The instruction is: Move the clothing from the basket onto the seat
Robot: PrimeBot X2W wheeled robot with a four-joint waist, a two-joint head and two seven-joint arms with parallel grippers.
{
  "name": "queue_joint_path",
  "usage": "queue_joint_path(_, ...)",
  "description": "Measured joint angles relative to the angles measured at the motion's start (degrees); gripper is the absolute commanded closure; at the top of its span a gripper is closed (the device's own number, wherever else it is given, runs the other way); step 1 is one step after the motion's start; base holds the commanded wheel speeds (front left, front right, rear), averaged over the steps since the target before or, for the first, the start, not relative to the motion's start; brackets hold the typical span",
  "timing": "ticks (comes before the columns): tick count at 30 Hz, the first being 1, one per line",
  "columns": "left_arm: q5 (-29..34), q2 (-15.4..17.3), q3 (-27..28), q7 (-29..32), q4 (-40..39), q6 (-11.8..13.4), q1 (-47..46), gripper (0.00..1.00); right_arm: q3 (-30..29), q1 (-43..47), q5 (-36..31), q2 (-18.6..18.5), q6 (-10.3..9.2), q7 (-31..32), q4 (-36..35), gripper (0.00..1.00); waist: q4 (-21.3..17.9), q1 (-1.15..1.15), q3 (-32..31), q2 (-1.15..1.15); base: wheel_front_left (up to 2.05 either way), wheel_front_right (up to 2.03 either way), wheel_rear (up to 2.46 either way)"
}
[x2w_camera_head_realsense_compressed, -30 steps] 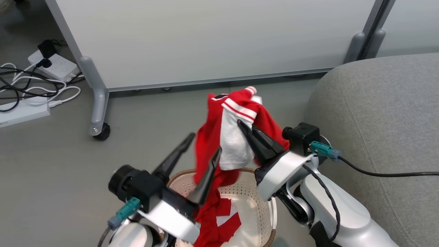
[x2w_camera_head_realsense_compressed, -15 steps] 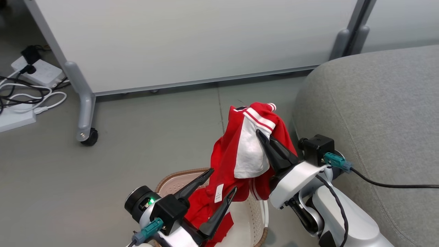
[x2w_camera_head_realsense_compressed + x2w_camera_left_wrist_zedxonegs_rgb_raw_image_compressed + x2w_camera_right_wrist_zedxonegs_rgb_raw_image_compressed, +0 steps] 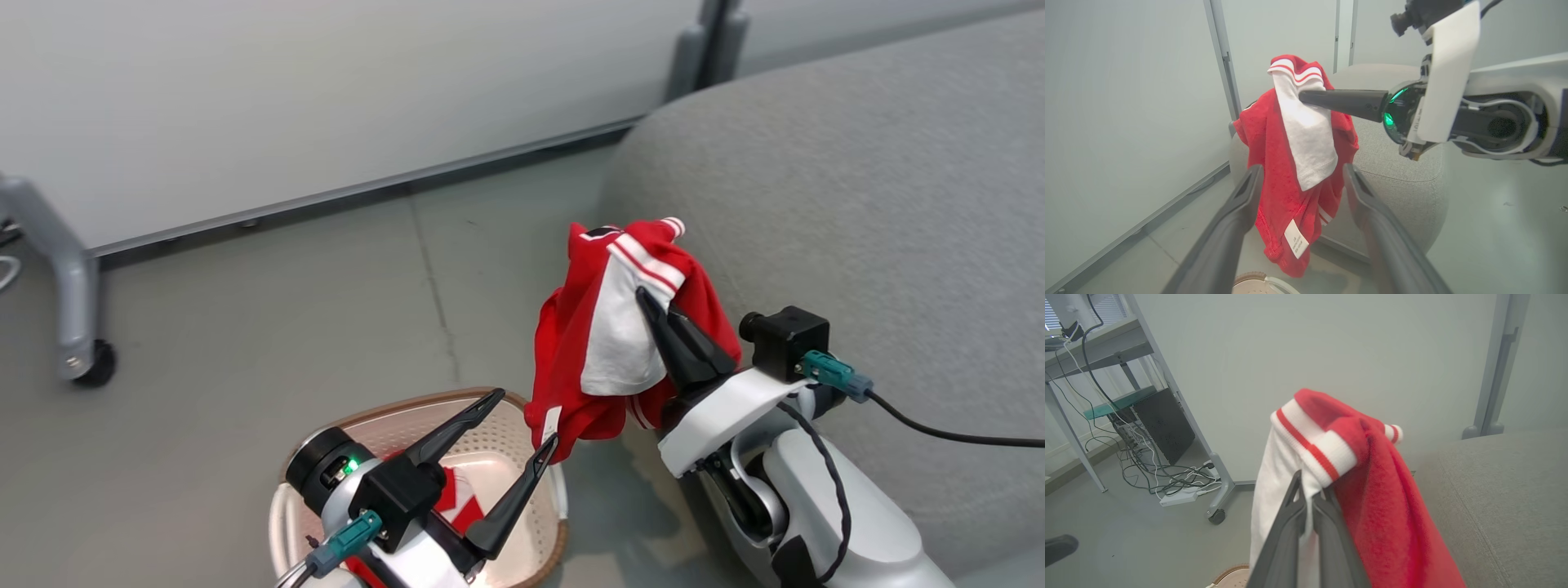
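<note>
**Bring the red garment fully over the seat before you release it**

The right jaws are closed tight on the clothing (image 3: 620, 343). They pinch the white panel just under the striped cuff, and in the right wrist view the fingertips (image 3: 1296, 486) meet with cloth between them. The garment hangs free in the middle of the head view, above the floor (image 3: 245, 327) and just beside the rounded corner of the seat (image 3: 857, 204), which takes the upper right of the frame. The left jaws are wide open and hold nothing. They are at the bottom centre, over the basket (image 3: 392, 408), where a second red piece (image 3: 457, 502) lies.

I judge that the step in hand is the carry to the seat. Move the right arm toward the upper right until the whole garment is over the grey cushion, not only the cuff. Raise it enough that the low hem with the white tag (image 3: 552, 420) passes above the corner; otherwise it may drag there and slide to the floor. This hem hangs very near one left fingertip, so hold the left arm away from it. Open the right jaws only when the cloth rests on the cushion.
</note>
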Motion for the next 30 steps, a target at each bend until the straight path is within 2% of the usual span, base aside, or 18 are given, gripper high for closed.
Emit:
queue_joint_path(12, 0.04, 1.98, -0.99, 1.96, -1.97, 0.0, -1.13, 0.0, -7.21, 0.91, -2.8, -0.04, 0.0, 0.0, -2.43, 1.0, -11.53, 0.0, 2.9, 0.0, 0.0, 0.0, 0.0)
queue_joint_path(18, 0.04, 3.24, -1.03, 3.18, -3.25, 0.03, -2.08, 0.0, -10.14, 1.02, -3.59, -0.08, 0.0, 0.0, -4.25, 1.0, -15.9, 0.0, 4.68, 0.0, 0.0, 0.0, 0.0)
queue_joint_path(24, 0.09, 3.99, -1.05, 4.07, -4.54, 0.12, -3.11, 0.0, -14.23, -0.15, -4.14, -0.05, 0.0, 0.0, -5.39, 1.0, -17.62, 0.0, 6.98, 0.0, 0.0, 0.0, 0.0)
queue_joint_path(30, 0.46, 5.1, -0.24, 4.99, -6.48, 0.49, -5.15, 0.0, -19.56, -6.42, -4.26, -0.01, 0.0, 0.0, -4.91, 1.0, -17.65, 0.0, 9.8, 0.0, 0.0, 0.0, 0.0)
